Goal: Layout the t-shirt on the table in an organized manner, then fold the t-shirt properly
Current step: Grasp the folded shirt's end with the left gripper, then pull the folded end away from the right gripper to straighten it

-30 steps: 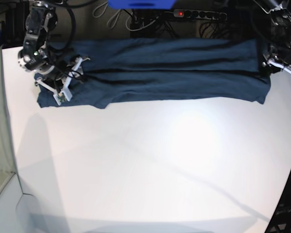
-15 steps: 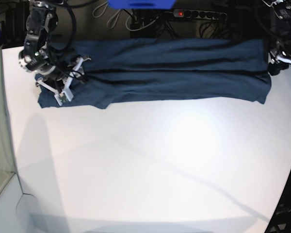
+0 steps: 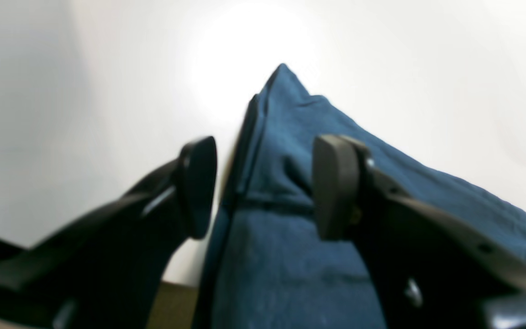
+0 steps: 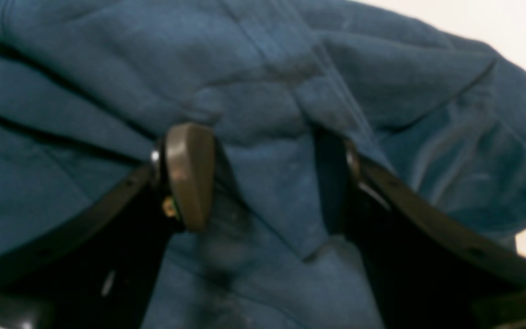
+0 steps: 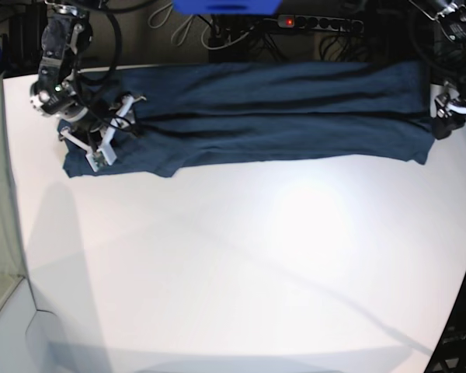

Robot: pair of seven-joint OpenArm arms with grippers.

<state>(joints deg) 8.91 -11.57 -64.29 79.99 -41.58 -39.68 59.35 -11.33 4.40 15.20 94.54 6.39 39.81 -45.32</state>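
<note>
A: Two pincers, one at each end. In your left wrist view, the left pincer (image 3: 263, 187) stands parted astride the t-shirt (image 3: 290, 256) edge, gripping nothing.

B: Right wrist?

A: The right pincer (image 4: 263, 178) gapes over bunched cloth, possibly pressing it.

B: Base?

A: The shirt lies lengthwise along the table (image 5: 241, 264) far edge.

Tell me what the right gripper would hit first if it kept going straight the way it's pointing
Most likely the t-shirt: the right gripper stands open with navy cloth filling the gap between its pads, and the table beneath. How close the cloth is isn't clear.
</note>
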